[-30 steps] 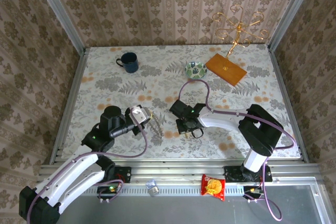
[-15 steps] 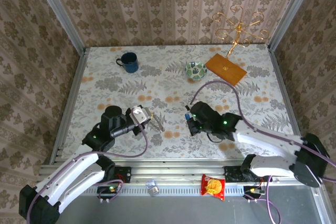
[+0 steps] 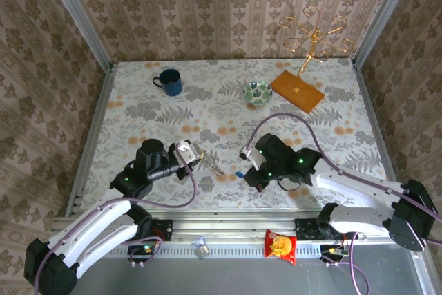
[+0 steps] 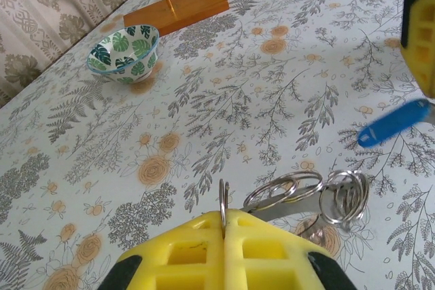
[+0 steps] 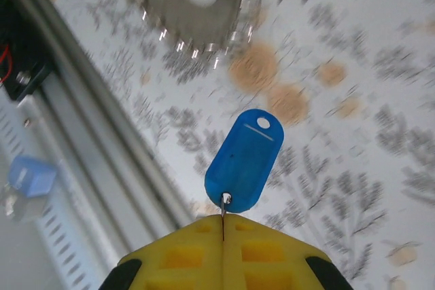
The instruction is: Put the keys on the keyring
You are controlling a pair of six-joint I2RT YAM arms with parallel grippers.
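The blade of the blue plastic-headed key (image 5: 243, 159) was hidden between the yellow fingers of the right gripper (image 5: 223, 221), which were pressed together on it over the floral table (image 3: 138, 112). The silvery wire keyring (image 4: 306, 193), several linked loops, was a curved grey band edged with shiny wire in the right wrist view. One thin loop was pinched in the closed left gripper (image 4: 223, 221), near the key. The green leaf-patterned bowl (image 4: 129, 69) showed its print to the bottom. The inside of the dark blue mug (image 3: 169, 82) was too dark to read.

A blue mug (image 3: 169, 82), leafy green bowl (image 3: 257, 92) and wood-based gold stand (image 3: 297, 91) sit far back.
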